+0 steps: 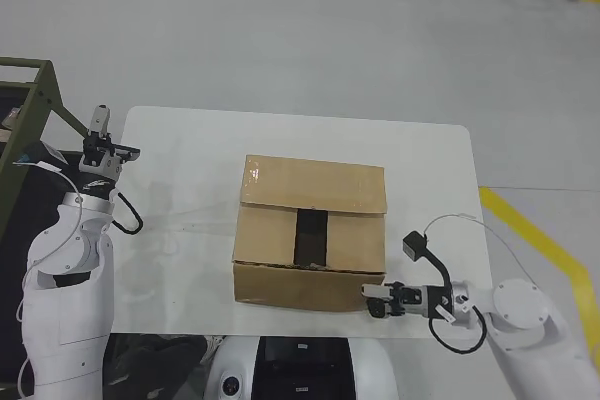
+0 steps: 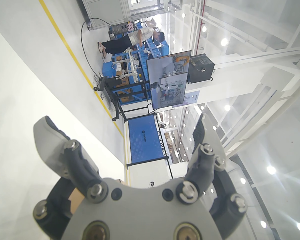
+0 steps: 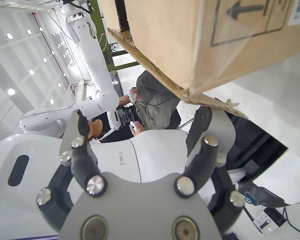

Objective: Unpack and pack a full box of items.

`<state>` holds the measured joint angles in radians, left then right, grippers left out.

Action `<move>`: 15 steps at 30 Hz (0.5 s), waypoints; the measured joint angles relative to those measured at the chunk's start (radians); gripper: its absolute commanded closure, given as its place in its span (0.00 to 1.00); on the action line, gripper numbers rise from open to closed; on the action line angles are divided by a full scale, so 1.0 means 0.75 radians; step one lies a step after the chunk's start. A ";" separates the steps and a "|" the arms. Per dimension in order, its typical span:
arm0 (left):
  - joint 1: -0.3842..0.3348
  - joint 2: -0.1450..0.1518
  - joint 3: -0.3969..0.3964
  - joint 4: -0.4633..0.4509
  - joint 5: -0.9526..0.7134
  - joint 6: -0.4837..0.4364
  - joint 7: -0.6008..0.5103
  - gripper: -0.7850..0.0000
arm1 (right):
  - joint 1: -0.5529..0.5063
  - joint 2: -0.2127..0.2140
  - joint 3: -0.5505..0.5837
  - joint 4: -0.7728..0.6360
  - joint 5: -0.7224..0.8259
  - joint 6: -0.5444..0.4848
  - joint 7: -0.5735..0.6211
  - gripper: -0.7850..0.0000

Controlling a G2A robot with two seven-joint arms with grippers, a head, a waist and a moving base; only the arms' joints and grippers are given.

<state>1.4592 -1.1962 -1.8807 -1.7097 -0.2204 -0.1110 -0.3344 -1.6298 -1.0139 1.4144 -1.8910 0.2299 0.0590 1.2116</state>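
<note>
One brown cardboard box (image 1: pixel 310 228) stands near the middle of the white table (image 1: pixel 180 200), a little toward the robot's side. Its left and right top flaps are folded inward but do not meet, leaving one dark rectangular gap between them. Clear tape shines on the far flap. In the right wrist view the side of the box (image 3: pixel 190 26) carries printed upward arrows and a white label, and the cardboard edge at its corner is ragged and torn.

There are two hands, one on each arm. The right hand (image 1: pixel 372 298) sits at the near right corner of the box, by the table's front edge. Its fingers are spread wide with nothing between them (image 3: pixel 140 116). One finger (image 3: pixel 210 123) lies just under the torn corner, but I cannot tell whether it touches the cardboard.

The left hand (image 1: pixel 102 125) is at the table's far left corner, well apart from the box. Its fingers are also spread and hold nothing (image 2: pixel 123 126).
</note>
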 measured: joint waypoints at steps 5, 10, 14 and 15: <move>0.000 0.000 0.000 0.000 0.000 0.000 0.000 0.00 | 0.003 0.005 -0.014 0.010 0.001 0.003 -0.001 0.00; 0.000 0.000 0.000 0.000 0.000 0.000 0.000 0.00 | 0.008 0.008 -0.031 0.007 0.031 0.005 0.012 0.00; 0.000 0.000 0.000 0.000 0.000 0.000 0.000 0.00 | -0.002 0.014 -0.001 -0.045 0.101 -0.001 0.039 0.00; 0.000 0.000 0.000 0.000 0.000 0.000 0.000 0.00 | -0.010 0.017 0.015 -0.066 0.122 -0.003 0.047 0.00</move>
<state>1.4592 -1.1962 -1.8807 -1.7097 -0.2204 -0.1110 -0.3344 -1.6377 -1.0012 1.4260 -1.9404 0.3213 0.0570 1.2466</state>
